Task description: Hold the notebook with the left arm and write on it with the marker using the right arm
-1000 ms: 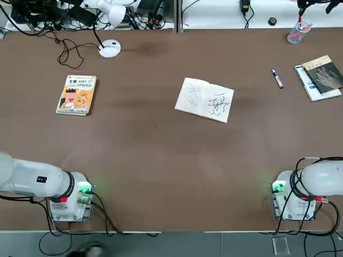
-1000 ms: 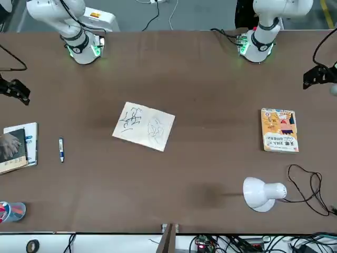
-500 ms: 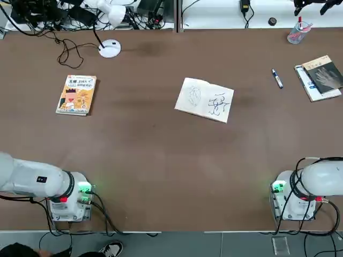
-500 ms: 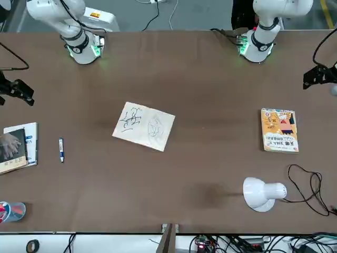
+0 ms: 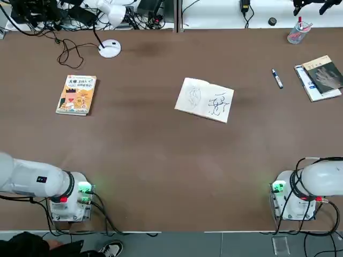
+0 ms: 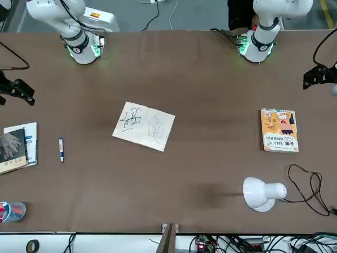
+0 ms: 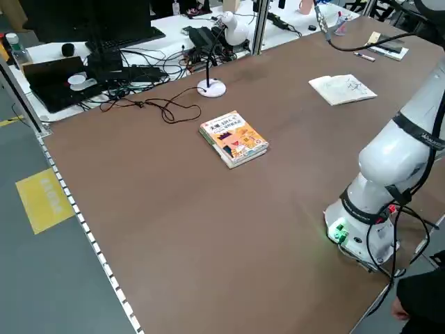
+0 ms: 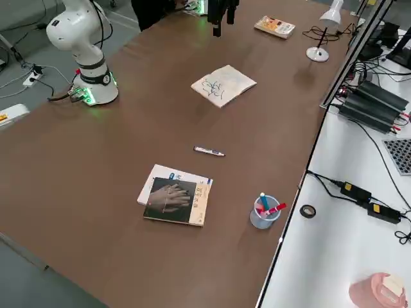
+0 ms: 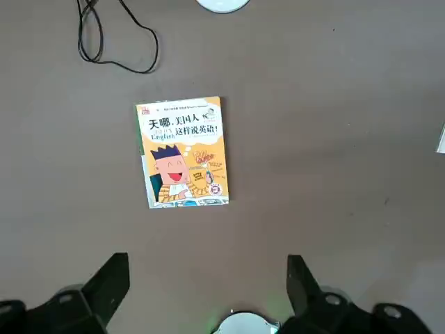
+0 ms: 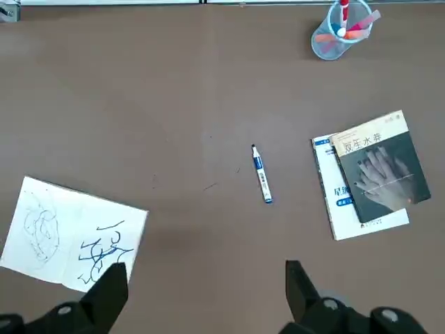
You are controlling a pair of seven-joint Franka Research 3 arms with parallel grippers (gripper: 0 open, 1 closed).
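The notebook (image 5: pixel 204 99) lies open and flat in the middle of the table, white pages with blue scribbles up; it also shows as the notebook (image 10: pixel 73 233) in the right wrist view. The marker (image 5: pixel 277 78) rests on the table to its right, near the dark-cover book. My right gripper (image 10: pixel 206 289) hangs high over that side of the table, open and empty, its black fingers (image 6: pixel 18 90) seen in the front view. My left gripper (image 9: pixel 207 285) is also open and empty, high above the orange book. Neither gripper touches anything.
An orange cartoon-cover book (image 5: pixel 76 94) lies at the left. A dark-cover book (image 5: pixel 320 76) and a clear cup of pens (image 5: pixel 297 33) sit at the far right. A white desk lamp (image 5: pixel 110 48) with a looped cable stands at the back left. A person (image 5: pixel 32 247) is by the left arm's base.
My right gripper has shifted very slightly. A person in dark clothing has come into view at the table's near edge by the left arm's base. Notebook and marker have not moved.
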